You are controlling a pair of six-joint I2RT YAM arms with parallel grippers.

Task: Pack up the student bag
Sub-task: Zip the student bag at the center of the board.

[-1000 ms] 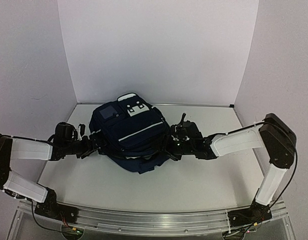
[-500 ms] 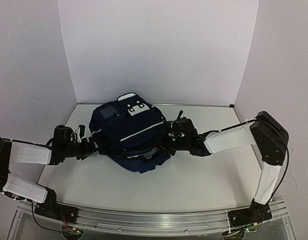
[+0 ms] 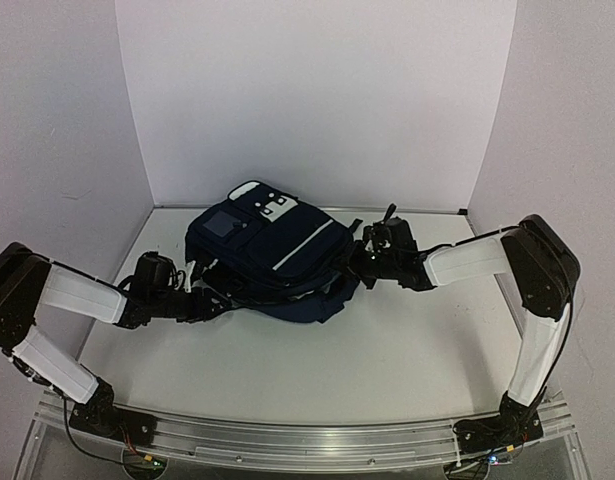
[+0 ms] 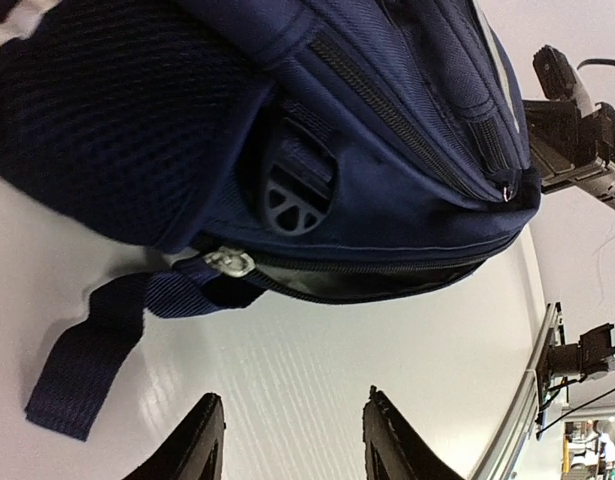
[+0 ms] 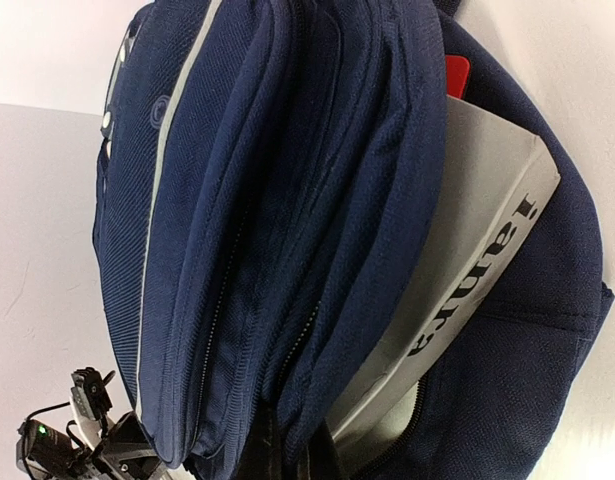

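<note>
The student bag (image 3: 267,252), dark navy with thin white stripes, lies in the middle of the table, its right side raised. My right gripper (image 3: 355,268) is shut on the fabric edge beside the bag's open zip (image 5: 302,455). The open compartment shows a grey book with black lettering (image 5: 467,250) and a red item (image 5: 457,75) behind it. My left gripper (image 3: 219,300) sits low on the table at the bag's near left side. It is open (image 4: 292,445) with only bare table between its fingers. Ahead of it are a silver zip pull (image 4: 230,262) and a loose navy strap (image 4: 92,350).
White walls close in the table (image 3: 387,345) at the back and both sides. A metal rail (image 3: 307,440) runs along the near edge. The right arm's wrist (image 4: 577,120) shows beyond the bag in the left wrist view.
The right gripper shut on the bag's edge and drew it up and to the back right, tilting the bag. The left gripper slid right, closer under the bag, its jaws narrowing.
</note>
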